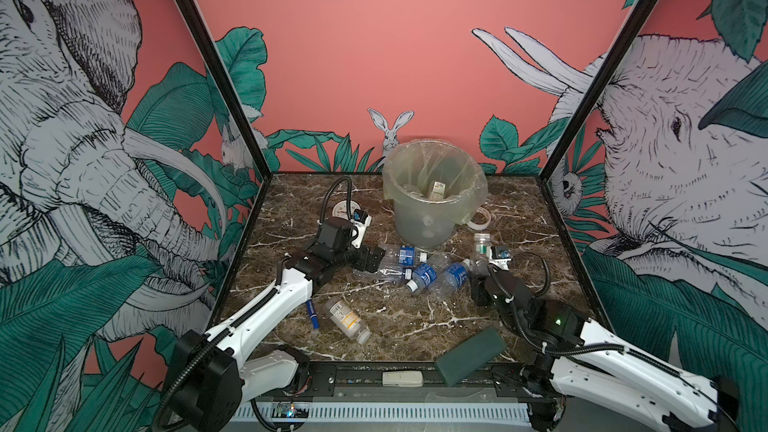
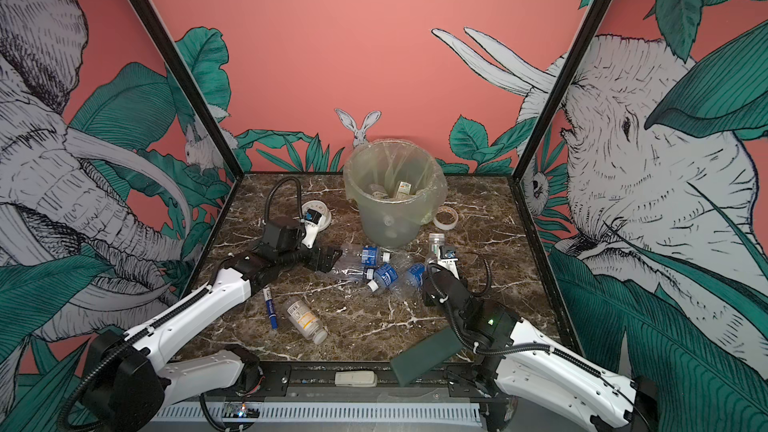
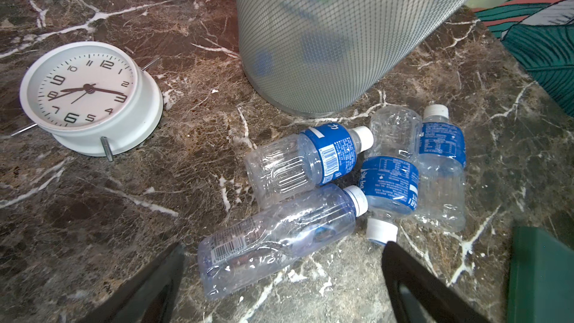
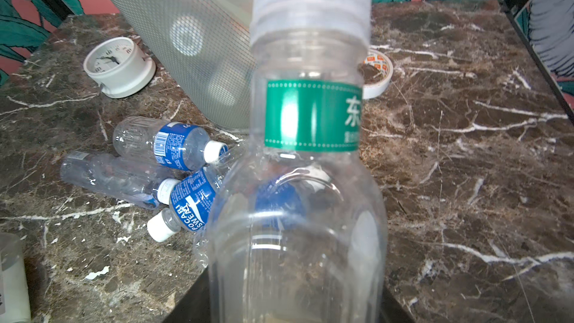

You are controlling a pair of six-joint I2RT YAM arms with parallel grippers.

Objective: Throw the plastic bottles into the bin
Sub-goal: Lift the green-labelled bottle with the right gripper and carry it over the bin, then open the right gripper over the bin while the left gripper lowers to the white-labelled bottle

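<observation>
Bottle in grip: the right hand (image 1: 480, 265) is clamped on an upright, clear green-labelled bottle (image 4: 312, 113), cap up, at 4 o'clock from the bin (image 1: 432, 209). The bin stands at 12 o'clock on the desk (image 1: 415, 326). The left hand (image 3: 282, 248) is spread wide, and a barcoded clear bottle (image 3: 276, 240) lies between its fingertips; whether they touch it cannot be told. Blue-labelled bottles (image 1: 424, 274) lie heaped mid-desk, between the two hands. A pill bottle (image 1: 347, 320) lies on its side at 7 o'clock, beside a blue marker (image 1: 311, 315). A green block (image 1: 471, 355) straddles the desk's front edge at 5 o'clock. Bare marble lies open at 6 o'clock and along the 3 o'clock edge.
</observation>
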